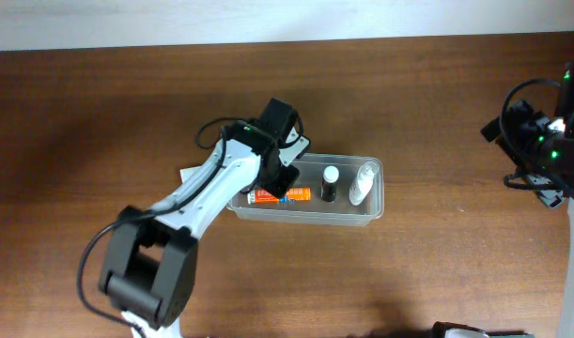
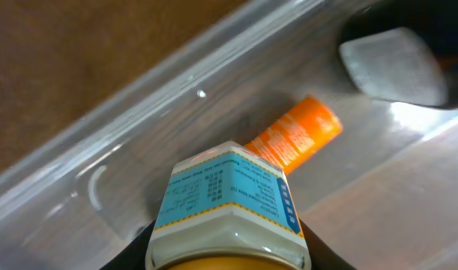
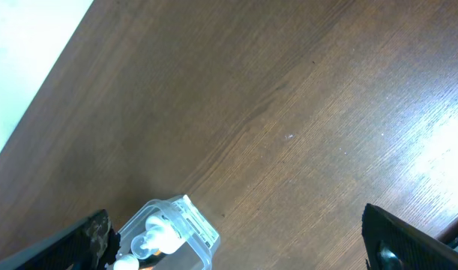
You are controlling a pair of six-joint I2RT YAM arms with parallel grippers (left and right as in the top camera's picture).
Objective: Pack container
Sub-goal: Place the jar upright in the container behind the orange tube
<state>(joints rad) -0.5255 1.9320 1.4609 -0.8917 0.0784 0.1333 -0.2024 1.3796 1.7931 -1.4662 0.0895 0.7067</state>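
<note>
The clear plastic container (image 1: 371,208) sits mid-table. It holds an orange tube (image 1: 296,195), a dark bottle with a white cap (image 1: 331,182) and a white bottle (image 1: 364,182). My left gripper (image 1: 279,178) is over the container's left end, shut on a bottle with a blue and white label (image 2: 229,199), held just above the orange tube (image 2: 296,139) in the left wrist view. My right gripper (image 1: 540,141) is at the far right, open and empty; its fingers frame the container's corner (image 3: 191,225) in the right wrist view.
A white card (image 1: 189,175) lies partly under the left arm by the container's left end. The brown wooden table (image 1: 99,122) ends at a pale edge along the back.
</note>
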